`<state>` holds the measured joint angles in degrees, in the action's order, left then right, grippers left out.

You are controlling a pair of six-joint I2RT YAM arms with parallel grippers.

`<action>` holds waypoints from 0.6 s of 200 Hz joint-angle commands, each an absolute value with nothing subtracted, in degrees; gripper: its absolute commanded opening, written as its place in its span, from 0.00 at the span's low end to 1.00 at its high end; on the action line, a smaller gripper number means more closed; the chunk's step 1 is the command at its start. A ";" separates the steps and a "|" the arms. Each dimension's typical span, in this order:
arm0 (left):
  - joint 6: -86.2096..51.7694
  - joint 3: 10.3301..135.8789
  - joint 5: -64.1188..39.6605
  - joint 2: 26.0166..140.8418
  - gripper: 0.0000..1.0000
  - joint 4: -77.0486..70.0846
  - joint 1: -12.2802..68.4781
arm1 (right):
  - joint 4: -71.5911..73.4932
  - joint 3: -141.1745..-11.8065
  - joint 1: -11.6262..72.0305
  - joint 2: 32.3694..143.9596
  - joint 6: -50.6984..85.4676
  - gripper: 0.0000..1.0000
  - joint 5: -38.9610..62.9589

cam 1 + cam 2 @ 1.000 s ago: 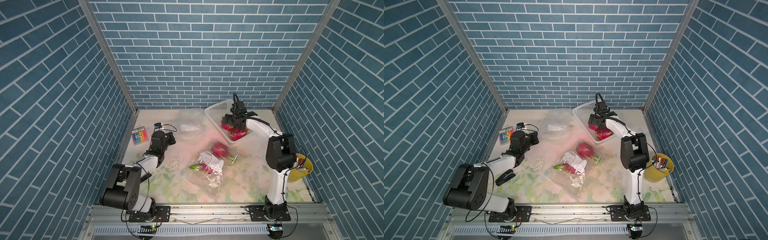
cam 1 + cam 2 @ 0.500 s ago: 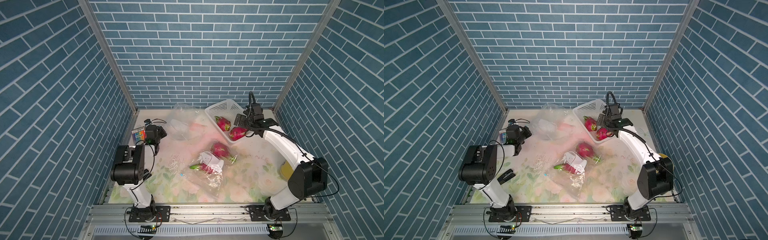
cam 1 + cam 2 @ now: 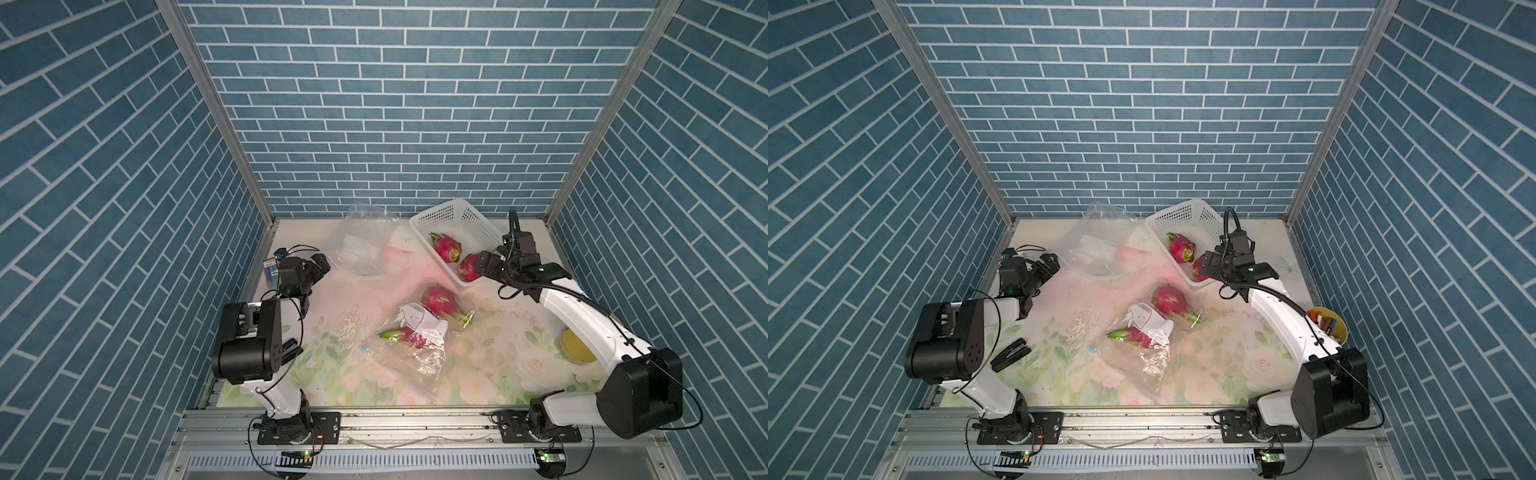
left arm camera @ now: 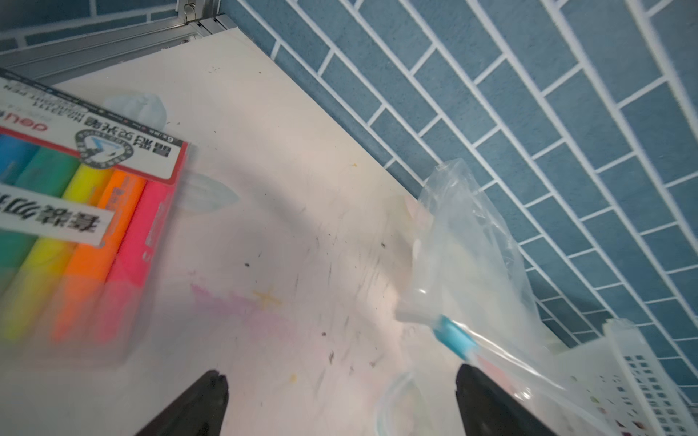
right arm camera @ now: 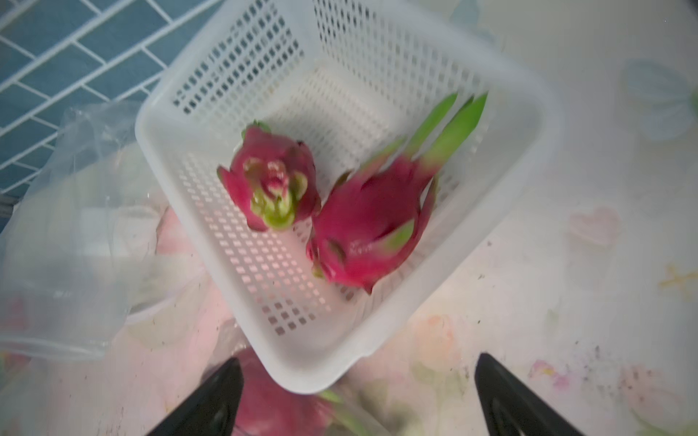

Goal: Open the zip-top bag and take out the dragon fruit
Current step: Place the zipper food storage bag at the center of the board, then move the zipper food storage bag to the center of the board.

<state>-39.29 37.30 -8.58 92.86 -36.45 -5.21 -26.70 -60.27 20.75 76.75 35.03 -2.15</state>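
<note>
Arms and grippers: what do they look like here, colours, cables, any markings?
Both arms are white links with bulky black joints: left arm, right arm. Thin black cables loop along each; a thicker black hose arches over the right wrist. The left gripper and right gripper are black with tapered fingers. A small green light glows near the left wrist. I see no lettering.

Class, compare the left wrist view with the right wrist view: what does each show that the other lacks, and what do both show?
Left wrist only: the highlighter pack and a blue zip slider. Right wrist only: two dragon fruits lying in the white basket. Both: that basket, the clear bag and the tiled wall.
</note>
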 commanded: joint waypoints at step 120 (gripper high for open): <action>-46.75 25.26 -22.22 70.31 1.00 -31.91 2.63 | -10.34 -47.46 38.30 77.84 48.64 0.76 1.01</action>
<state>-51.24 25.85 -21.50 74.24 -36.95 -1.72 -15.66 -45.39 37.60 74.19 44.88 1.32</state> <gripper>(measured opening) 0.997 0.811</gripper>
